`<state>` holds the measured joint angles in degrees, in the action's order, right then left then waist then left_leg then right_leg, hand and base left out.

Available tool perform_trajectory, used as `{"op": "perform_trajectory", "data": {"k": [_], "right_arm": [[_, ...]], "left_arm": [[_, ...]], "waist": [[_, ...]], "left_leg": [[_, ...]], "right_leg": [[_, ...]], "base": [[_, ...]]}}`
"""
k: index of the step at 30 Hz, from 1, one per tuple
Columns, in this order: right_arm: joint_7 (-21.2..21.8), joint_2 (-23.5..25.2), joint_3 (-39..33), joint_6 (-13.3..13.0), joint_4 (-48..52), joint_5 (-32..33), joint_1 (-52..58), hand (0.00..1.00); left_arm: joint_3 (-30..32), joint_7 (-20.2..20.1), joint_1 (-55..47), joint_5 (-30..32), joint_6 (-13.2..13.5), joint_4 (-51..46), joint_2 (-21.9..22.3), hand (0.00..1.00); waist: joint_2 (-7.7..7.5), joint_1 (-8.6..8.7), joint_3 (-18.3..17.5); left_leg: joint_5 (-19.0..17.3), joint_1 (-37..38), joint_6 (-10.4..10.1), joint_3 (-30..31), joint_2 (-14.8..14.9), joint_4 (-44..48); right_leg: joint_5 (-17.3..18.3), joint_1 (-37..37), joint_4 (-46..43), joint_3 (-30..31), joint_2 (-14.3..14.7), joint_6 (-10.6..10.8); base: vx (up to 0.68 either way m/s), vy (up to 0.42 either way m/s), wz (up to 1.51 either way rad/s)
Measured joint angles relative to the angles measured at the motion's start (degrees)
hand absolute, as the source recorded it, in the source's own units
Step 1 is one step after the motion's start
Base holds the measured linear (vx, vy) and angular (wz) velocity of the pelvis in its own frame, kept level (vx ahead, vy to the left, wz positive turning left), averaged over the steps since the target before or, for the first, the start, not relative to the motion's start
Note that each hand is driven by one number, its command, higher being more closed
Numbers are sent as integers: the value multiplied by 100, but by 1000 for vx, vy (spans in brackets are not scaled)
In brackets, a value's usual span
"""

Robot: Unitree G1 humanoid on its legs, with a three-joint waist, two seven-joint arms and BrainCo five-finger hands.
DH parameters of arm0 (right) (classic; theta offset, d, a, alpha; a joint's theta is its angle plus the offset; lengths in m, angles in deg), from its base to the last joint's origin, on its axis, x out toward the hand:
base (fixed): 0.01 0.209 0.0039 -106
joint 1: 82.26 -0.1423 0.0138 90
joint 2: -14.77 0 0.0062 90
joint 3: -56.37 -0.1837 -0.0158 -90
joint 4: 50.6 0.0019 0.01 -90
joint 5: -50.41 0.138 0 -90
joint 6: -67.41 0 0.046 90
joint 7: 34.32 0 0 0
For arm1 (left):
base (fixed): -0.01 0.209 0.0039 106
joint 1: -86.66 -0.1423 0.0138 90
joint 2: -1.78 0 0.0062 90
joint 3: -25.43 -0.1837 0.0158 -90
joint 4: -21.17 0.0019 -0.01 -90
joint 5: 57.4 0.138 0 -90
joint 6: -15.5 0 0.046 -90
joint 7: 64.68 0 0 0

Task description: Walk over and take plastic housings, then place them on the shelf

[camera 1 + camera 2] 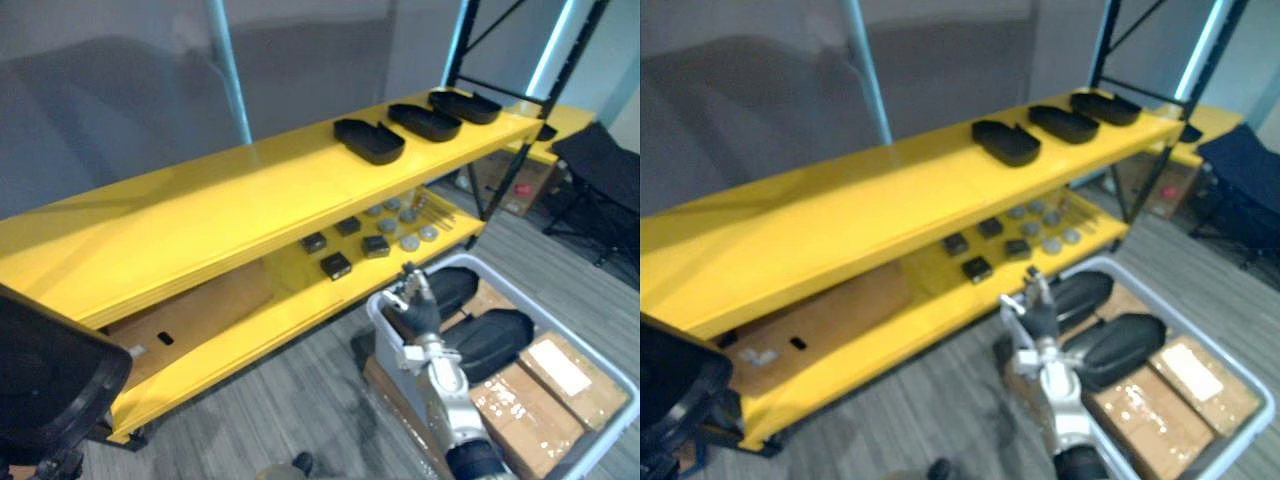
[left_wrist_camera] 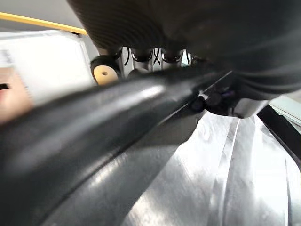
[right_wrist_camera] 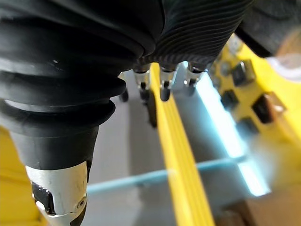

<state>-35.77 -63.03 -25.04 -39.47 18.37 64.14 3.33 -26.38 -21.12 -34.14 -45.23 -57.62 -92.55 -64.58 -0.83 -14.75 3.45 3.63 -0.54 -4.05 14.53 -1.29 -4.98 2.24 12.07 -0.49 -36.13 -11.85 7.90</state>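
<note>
Three black plastic housings [image 1: 368, 140] [image 1: 424, 122] [image 1: 465, 106] lie in a row at the right end of the yellow top shelf [image 1: 200, 220]. Two more housings [image 1: 495, 340] [image 1: 450, 290] rest in a grey bin [image 1: 560, 328] on the floor at the lower right. My right hand [image 1: 418, 305] hovers by the bin's near corner, its fingers [image 3: 162, 80] straight and holding nothing. At the lower left a large black housing [image 1: 50, 370] sits close to the camera. In the left wrist view that housing [image 2: 94, 122] runs across under my left hand [image 2: 207, 101], whose fingers curl over its edge.
Small black and grey parts [image 1: 345, 250] sit on the lower shelf, with flat cardboard [image 1: 200, 310] to their left. Cardboard boxes [image 1: 565, 375] fill the bin under the housings. A black folding chair [image 1: 600, 170] stands at the right, past the rack's dark upright [image 1: 520, 160].
</note>
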Motion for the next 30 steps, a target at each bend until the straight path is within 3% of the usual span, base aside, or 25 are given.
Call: {"op": "perform_trajectory", "data": {"k": [4,8,14,16,18,20,21,22,24,25,28,30], "right_arm": [[-138,-29,-88,2,47,10,120,0],[-266,-10,-251,114,58,-2,337,0],[-107,-28,-290,112,257,-101,339,0],[-121,-94,-473,113,424,-98,503,0],[-196,-95,-587,113,573,-102,665,0],[-390,-70,-907,107,906,-93,1086,0],[-396,-53,-1006,85,945,-78,1188,0],[-371,-25,-1157,44,965,-21,1403,0],[-304,-46,-1213,14,957,9,1450,0],[-274,-58,-1216,-9,956,10,1440,0],[-174,-62,-1181,-70,956,-2,1265,0],[-89,-59,-1150,-72,970,1,1233,0]], "left_arm": [[-136,-379,261,-25,30,-15,-51,100],[-394,-734,385,-99,20,-118,-172,100],[-579,-727,516,-88,11,-117,-338,100],[-851,-743,753,-86,11,-81,-674,100],[-1035,-788,925,-82,33,-35,-949,100],[-1412,-922,1330,-37,141,213,-1447,100],[-1476,-957,1412,-39,168,281,-1526,100],[-1541,-1040,1569,-44,186,469,-1614,100],[-1602,-1065,1526,-98,161,650,-1590,100],[-1651,-1070,1473,-101,132,683,-1572,100],[-1905,-1085,1385,-90,-31,630,-1556,100],[-1968,-1111,1316,-71,-72,439,-1541,100]], "waist": [[-121,240,47],[-127,276,152],[-14,308,229],[95,485,318],[81,607,336],[72,915,394],[127,961,440],[42,1098,447],[-85,1075,513],[-108,1063,499],[126,1010,682],[159,1038,736]], "left_leg": [[183,-268,151,-819,106,28],[319,-275,219,-644,-90,10],[254,-261,291,-545,-159,0],[251,-264,291,-180,-165,2],[252,-301,292,27,-191,6],[291,-389,347,517,-212,30],[357,-418,372,622,-194,30],[532,-481,428,850,-219,31],[636,-472,303,849,-385,35],[696,-480,222,826,-414,37],[658,-671,182,465,-365,310],[549,-669,152,295,-342,383]], "right_leg": [[41,115,-207,-662,-125,44],[-18,201,-491,-748,-366,-30],[-90,116,-776,-328,-450,-94],[-43,74,-1320,427,-437,-172],[-1,-42,-1764,928,-430,-242],[-137,-435,-2767,2163,-159,-483],[20,-490,-2910,2427,-10,-548],[855,-499,-2750,2723,334,-478],[1199,-550,-2375,2638,378,-677],[1221,-497,-2300,2696,365,-661],[1322,-459,-1987,2853,442,-521],[1522,-373,-1805,2858,414,-408]], "base": [[46,32,89],[80,155,55],[42,90,10],[93,226,75],[69,293,114],[-3,327,167],[-63,191,178],[-81,60,123],[-53,-67,62],[-18,-103,5],[-69,-56,-21],[-125,-76,-42]]}}
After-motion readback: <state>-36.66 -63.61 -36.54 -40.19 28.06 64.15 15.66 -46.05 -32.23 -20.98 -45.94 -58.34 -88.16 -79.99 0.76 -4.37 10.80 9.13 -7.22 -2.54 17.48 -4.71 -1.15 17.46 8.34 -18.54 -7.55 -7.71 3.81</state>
